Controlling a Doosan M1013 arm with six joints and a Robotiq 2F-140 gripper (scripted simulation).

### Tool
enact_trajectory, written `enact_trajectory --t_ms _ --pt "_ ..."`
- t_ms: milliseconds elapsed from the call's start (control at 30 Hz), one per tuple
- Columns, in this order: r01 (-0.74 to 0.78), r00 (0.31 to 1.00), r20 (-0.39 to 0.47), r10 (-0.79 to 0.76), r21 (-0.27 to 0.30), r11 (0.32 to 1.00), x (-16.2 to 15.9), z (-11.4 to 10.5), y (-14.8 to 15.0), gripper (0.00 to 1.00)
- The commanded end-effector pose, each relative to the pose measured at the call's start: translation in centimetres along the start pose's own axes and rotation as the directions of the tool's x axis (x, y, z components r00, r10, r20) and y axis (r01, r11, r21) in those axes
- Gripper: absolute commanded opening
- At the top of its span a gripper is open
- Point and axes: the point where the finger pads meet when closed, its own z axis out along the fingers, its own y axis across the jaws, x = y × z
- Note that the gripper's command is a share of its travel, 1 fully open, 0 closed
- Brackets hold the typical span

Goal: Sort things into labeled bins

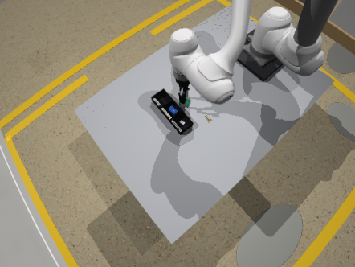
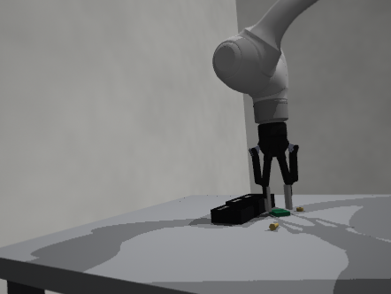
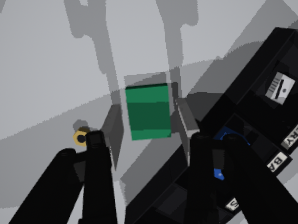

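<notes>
Gripper [image 2: 278, 201] was held partly open and empty, straddling green block [image 3: 148, 111] just beside black bins [image 1: 172, 111].

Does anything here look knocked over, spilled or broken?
Nothing stands out. The black bins sit flat on the table, the green block lies flat between the open gripper fingers, and two small brass pieces lie nearby.
</notes>
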Motion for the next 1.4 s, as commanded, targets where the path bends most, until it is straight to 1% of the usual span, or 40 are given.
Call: enact_trajectory --t_ms 0,133,567,600,1367 --pt "0.000 1.000 0.000 0.000 0.000 1.000 0.00 0.33 0.00 0.33" --pt "0.000 1.000 0.000 0.000 0.000 1.000 0.01 0.86 0.00 0.33" --pt "0.000 1.000 0.000 0.000 0.000 1.000 0.01 0.86 -0.01 0.33" --pt "0.000 1.000 0.000 0.000 0.000 1.000 0.01 0.86 -0.01 0.21" --pt "0.000 1.000 0.000 0.000 0.000 1.000 0.01 0.86 -0.01 0.21"
